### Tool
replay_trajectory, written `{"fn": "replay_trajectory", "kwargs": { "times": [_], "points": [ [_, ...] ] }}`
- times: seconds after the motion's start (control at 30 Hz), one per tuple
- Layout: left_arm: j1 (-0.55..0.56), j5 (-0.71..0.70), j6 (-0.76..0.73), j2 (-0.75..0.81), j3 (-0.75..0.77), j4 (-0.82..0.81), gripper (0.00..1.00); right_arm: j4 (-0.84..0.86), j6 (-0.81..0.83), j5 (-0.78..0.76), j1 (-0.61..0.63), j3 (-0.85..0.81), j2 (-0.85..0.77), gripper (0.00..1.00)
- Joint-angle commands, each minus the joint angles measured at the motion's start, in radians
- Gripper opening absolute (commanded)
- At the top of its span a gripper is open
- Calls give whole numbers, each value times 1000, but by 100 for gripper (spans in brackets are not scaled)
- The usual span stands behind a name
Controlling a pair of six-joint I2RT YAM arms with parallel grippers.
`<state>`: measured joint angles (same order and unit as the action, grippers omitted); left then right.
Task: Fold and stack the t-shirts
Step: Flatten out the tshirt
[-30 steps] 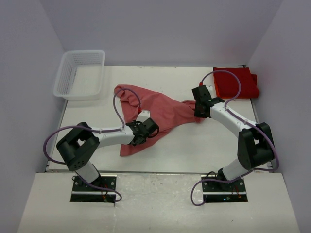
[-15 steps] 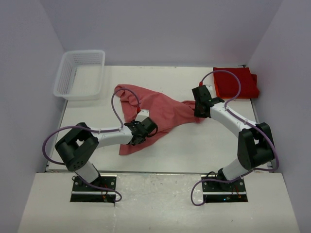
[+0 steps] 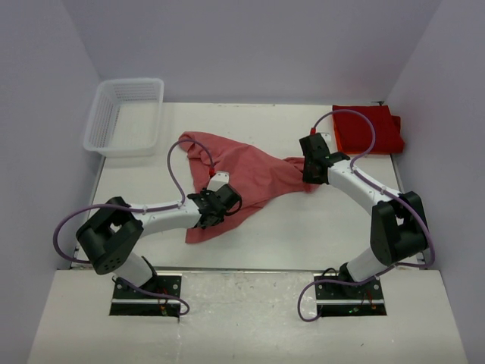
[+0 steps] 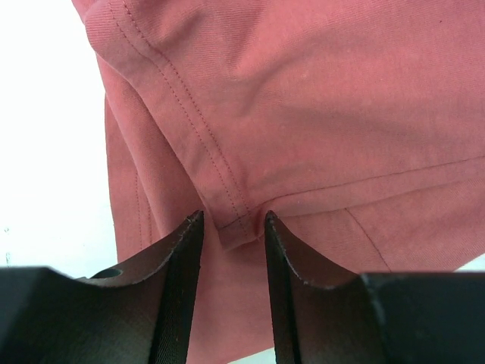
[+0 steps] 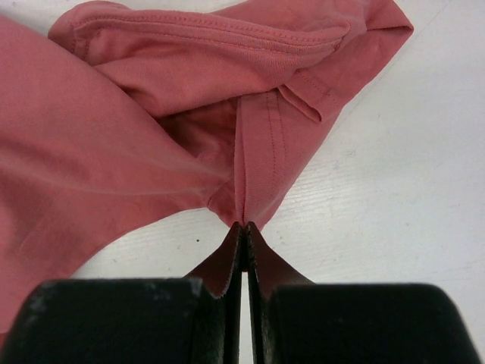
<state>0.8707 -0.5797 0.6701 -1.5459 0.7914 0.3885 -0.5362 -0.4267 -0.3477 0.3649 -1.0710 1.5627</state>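
A faded salmon-red t-shirt (image 3: 250, 171) lies crumpled and stretched across the middle of the table. My left gripper (image 3: 224, 203) sits low over its lower left part. In the left wrist view the jaws (image 4: 233, 220) stand apart with a stitched hem corner of the shirt (image 4: 318, 114) between the tips, not pinched. My right gripper (image 3: 308, 174) is at the shirt's right end; in the right wrist view it (image 5: 244, 226) is shut on a fold of the shirt (image 5: 114, 167). Brighter red folded t-shirts (image 3: 369, 130) lie stacked at the back right.
A white plastic mesh basket (image 3: 125, 114) stands at the back left corner. Grey walls close the table on three sides. Bare white table (image 3: 318, 227) shows in front of the shirt.
My left gripper has barely moved over the shirt's lower part. The right gripper and the shirt's right end have stayed in place.
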Motion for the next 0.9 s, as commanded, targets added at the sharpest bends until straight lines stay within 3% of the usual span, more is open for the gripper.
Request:
{"fn": "replay_trajectory", "kwargs": {
  "times": [0.0,0.6,0.73,0.87],
  "points": [
    [-4,-9,11,14,5,-5,39,27,5,4,-4,6,-29,0],
    [-55,50,-14,-46,-44,-97,34,25,5,9,-4,6,-24,0],
    [-56,52,-17,-48,-46,-103,25,27,5,16,-4,5,-20,0],
    [-55,44,-18,-33,-31,-86,7,28,3,13,-4,3,-9,0]
  ]
}}
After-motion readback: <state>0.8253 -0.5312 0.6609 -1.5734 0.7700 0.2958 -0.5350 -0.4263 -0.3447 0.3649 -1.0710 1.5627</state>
